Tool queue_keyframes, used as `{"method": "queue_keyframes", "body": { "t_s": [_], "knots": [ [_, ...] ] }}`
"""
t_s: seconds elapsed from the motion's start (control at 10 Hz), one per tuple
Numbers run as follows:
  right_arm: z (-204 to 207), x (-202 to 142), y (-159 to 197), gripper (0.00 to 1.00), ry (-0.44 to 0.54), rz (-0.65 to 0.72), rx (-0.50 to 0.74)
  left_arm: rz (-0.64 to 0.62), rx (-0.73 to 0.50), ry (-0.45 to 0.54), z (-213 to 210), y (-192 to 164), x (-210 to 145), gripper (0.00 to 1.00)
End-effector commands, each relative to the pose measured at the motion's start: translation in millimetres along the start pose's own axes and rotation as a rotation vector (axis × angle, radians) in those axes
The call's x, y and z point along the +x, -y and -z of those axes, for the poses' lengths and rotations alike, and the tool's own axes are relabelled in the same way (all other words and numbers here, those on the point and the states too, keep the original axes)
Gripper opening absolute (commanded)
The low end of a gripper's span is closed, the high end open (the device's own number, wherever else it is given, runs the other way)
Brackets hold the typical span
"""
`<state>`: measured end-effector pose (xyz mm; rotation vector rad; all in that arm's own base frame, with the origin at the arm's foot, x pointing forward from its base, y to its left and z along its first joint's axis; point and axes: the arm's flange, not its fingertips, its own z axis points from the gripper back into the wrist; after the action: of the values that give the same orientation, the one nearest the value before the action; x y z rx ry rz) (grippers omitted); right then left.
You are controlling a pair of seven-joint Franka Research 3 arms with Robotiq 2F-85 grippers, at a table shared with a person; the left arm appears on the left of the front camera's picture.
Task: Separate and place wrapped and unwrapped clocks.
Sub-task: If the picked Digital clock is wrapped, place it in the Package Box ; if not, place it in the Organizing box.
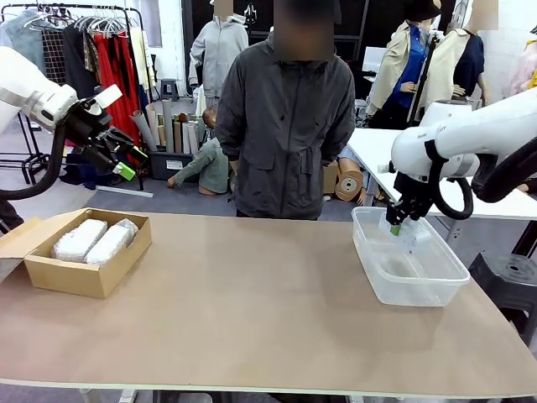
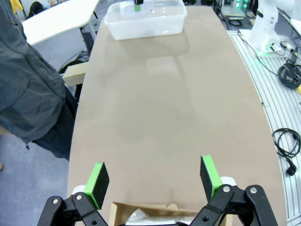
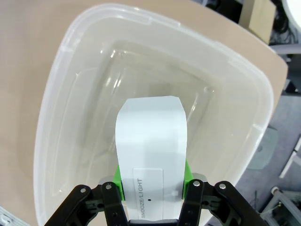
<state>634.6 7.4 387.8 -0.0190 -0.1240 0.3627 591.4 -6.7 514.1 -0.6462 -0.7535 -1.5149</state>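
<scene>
Right wrist view has my right gripper [image 3: 151, 188] clamped on the bare clock [image 3: 150, 155] over the clear tub [image 3: 56, 94] — next I lower and release; left gripper [image 2: 155, 181] wide, idle.

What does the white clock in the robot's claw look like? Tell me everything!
The unwrapped clock is a smooth white plastic block with rounded corners and no bubble wrap. A label on it reads SNOOZE/LIGHT. The right gripper is shut on it, green pads pressing both sides, holding it over the clear plastic tub. Whether it touches the tub's bottom is unclear.
</scene>
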Motion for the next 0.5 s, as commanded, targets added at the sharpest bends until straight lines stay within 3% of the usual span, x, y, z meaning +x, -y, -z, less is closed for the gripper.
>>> {"method": "queue_keyframes", "body": {
  "t_s": [0.0, 0.4],
  "knots": [
    [6.2, -8.1, -3.4, 0.0, -0.001, 0.016, -0.039, 0.002, -0.005, -0.002, -1.2, 2.0, 1.0, 1.0],
    [28.1, -16.4, -8.4, 0.0, -0.049, 0.017, -0.062, 0.002, -0.005, -0.002, -1.2, 2.0, 1.0, 1.0]
  ]
}}
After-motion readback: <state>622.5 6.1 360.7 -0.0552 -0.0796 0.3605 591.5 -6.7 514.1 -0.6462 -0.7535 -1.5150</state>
